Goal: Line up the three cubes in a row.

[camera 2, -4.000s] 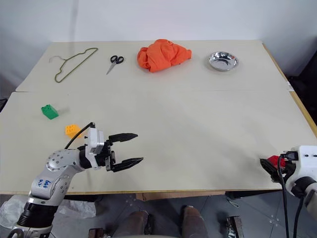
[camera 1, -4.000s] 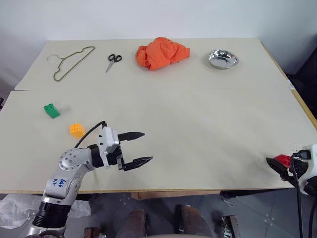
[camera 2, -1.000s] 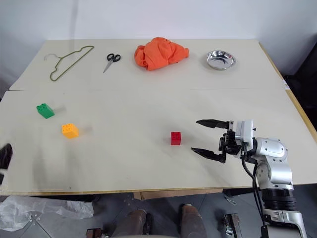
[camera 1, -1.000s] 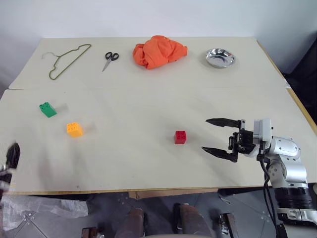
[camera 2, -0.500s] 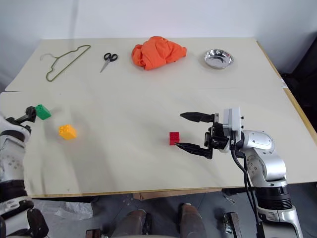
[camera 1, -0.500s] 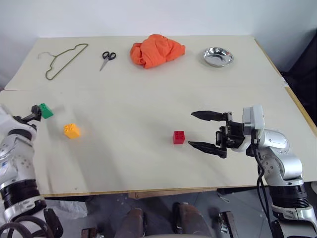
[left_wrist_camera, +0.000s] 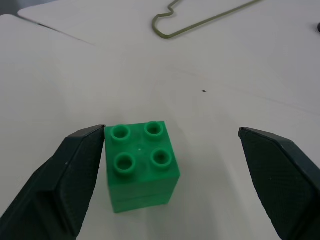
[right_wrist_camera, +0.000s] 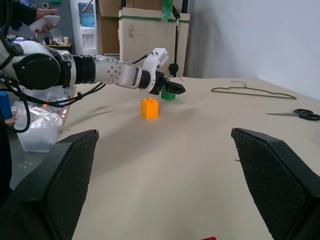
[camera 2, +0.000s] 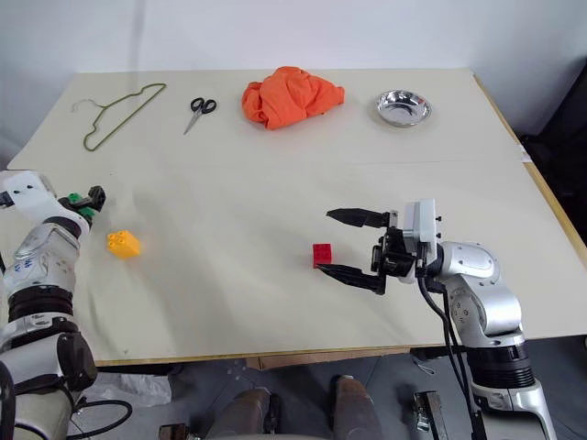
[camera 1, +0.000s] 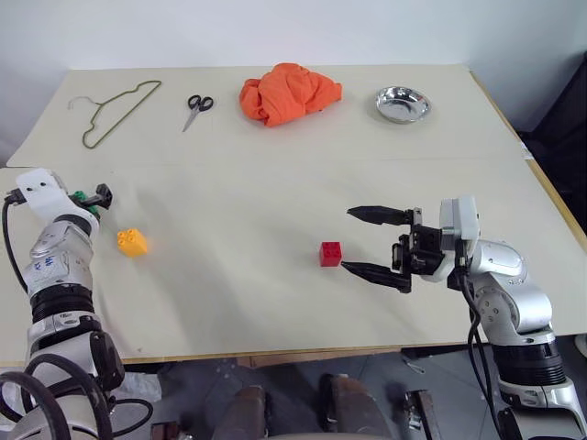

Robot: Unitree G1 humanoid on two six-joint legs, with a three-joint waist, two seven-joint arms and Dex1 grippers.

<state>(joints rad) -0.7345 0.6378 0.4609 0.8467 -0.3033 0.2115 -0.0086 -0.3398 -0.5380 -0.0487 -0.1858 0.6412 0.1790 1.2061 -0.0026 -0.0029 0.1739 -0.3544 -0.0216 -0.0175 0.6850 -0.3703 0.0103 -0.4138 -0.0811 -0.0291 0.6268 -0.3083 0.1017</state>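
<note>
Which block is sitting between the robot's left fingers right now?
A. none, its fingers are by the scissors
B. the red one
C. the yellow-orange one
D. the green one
D: the left wrist view shows the green cube standing on the table between the left gripper and its open fingers, one finger right beside it, not yet clamped.

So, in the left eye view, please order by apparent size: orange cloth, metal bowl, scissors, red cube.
1. orange cloth, clearly largest.
2. metal bowl.
3. scissors.
4. red cube, smallest, though it lies nearest the camera.
</note>
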